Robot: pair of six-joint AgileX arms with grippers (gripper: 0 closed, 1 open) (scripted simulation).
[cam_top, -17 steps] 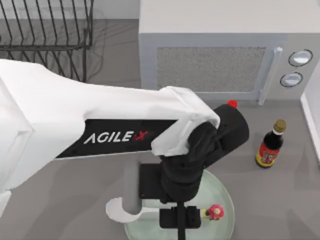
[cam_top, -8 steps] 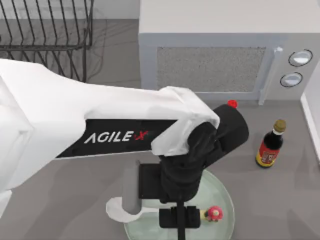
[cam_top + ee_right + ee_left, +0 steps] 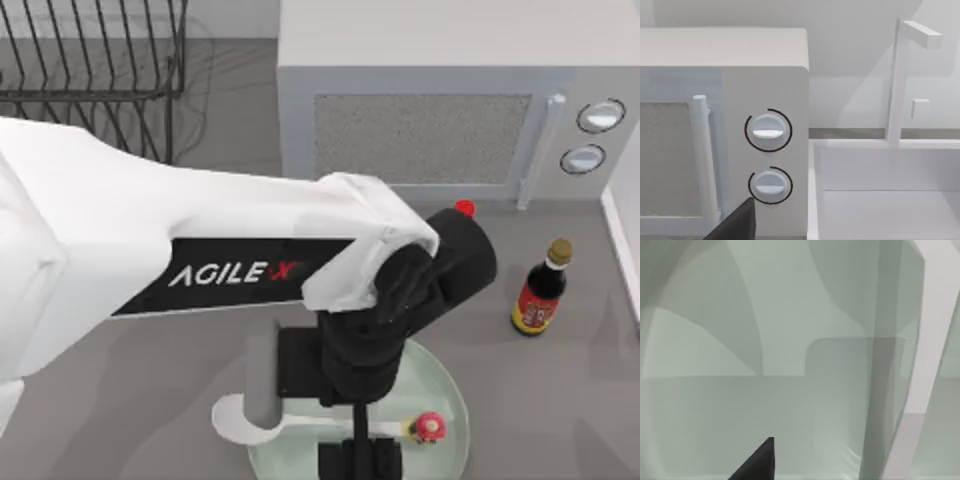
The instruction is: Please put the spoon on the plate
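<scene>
Left gripper hung over the near part of the plate, at the top view's bottom edge, fingers pointing down at the plate. Could not tell whether its fingers were apart or together; the black wrist block hid them. Spoon lay across the plate's left rim: white bowl off the plate on the grey surface, slim handle running right over the plate, passing under the gripper. Whether the gripper touched the handle, could not tell. Small pink-and-yellow figure over the plate just right of the gripper was the handle's decorated end. Left wrist view was close on pale-green plate with the white spoon handle running along one side and one dark fingertip at the frame edge.

Left arm, white with an AgileX label, reached in from the top view's left across the middle. Dark sauce bottle with a red-yellow label stood upright on the surface, right of the plate and well apart from it. Red cap peeked out behind the arm's black wrist.

Farther back, a white microwave with two dials, and a wire dish rack at far left. Right wrist view faced the microwave dials and a white sink with faucet; right gripper's dark fingertip showed at the edge, state cannot tell.
</scene>
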